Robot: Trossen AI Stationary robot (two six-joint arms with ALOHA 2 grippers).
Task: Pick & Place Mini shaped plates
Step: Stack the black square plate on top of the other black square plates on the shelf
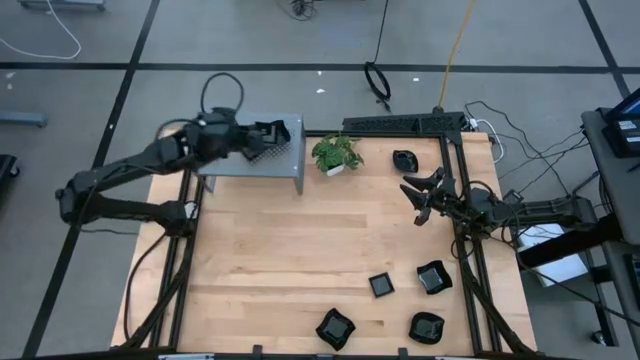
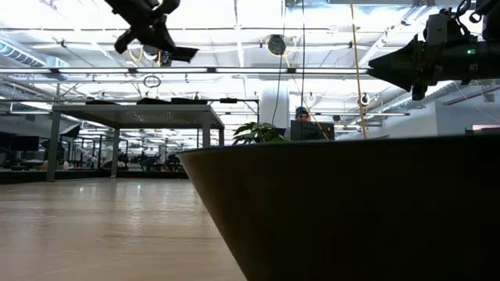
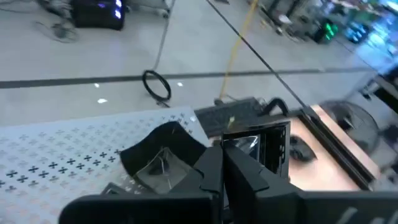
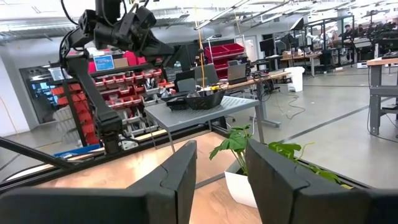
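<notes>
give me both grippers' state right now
Left gripper: shut, holding a black plate, above the grey perforated metal shelf.
Right gripper: open, empty.

Glossy black plates (image 1: pixel 433 277) are seen on the pale wood table (image 1: pixel 290 250). Beside the green-leaved plant (image 1: pixel 336 152) in its white pot (image 4: pixel 242 184), a grey shelf (image 1: pixel 255 160) is patterned with small cross-shaped perforations, black plates (image 3: pixel 163 163) on it.

A wooden bench (image 1: pixel 280 260) fills the middle of the grey floor. At its far edge stands a green potted plant (image 1: pixel 336 155) in a white pot. Just beside the plant, a grey perforated metal stand (image 1: pixel 262 165) sits at the bench's far-left corner. Behind the plant, a coiled black cable (image 1: pixel 378 82) lies on the floor.
</notes>
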